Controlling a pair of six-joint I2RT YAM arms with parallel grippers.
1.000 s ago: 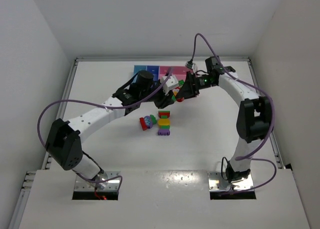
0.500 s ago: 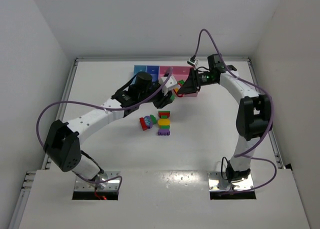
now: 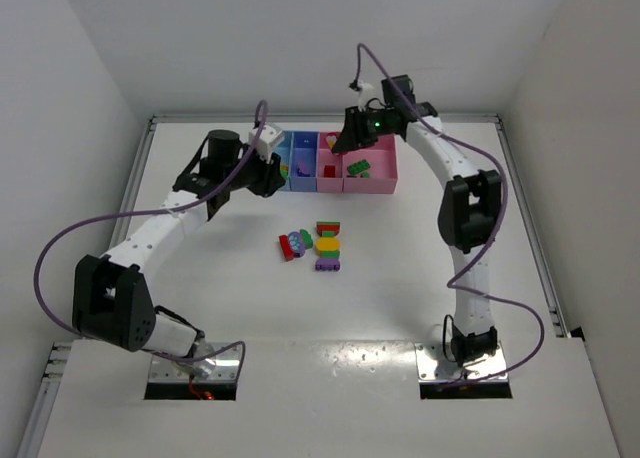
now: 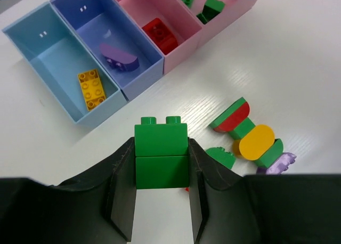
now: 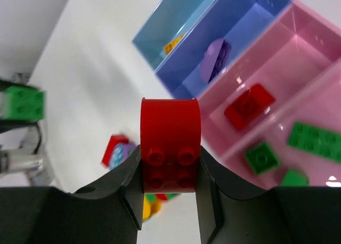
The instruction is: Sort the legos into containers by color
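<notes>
My left gripper [image 4: 161, 148] is shut on a stack of two green legos [image 4: 161, 156]; in the top view the left gripper [image 3: 272, 173] hovers just left of the containers [image 3: 384, 186]. My right gripper [image 5: 170, 159] is shut on a red lego with a rounded end [image 5: 170, 143] and, in the top view, the right gripper [image 3: 347, 146] is above the pink bins. The light blue bin [image 4: 50, 52] holds a yellow brick [image 4: 91, 88], the periwinkle bin [image 4: 90, 25] a purple piece [image 4: 120, 57], the pink bin [image 4: 133, 7] a red brick [image 4: 160, 33]. The wider pink bin [image 5: 325, 103] holds green bricks [image 5: 261, 157].
A multicoloured clump of red, green, yellow and purple legos [image 3: 327, 245] lies mid-table, with a smaller red, purple and green clump [image 3: 295, 244] just left of it. White walls enclose the table on three sides. Both arms' purple cables loop above the table.
A second ago both grippers met over the table in front of the bins. They have separated: the left swung left with the green stack, the right closed and moved back over the bins.
</notes>
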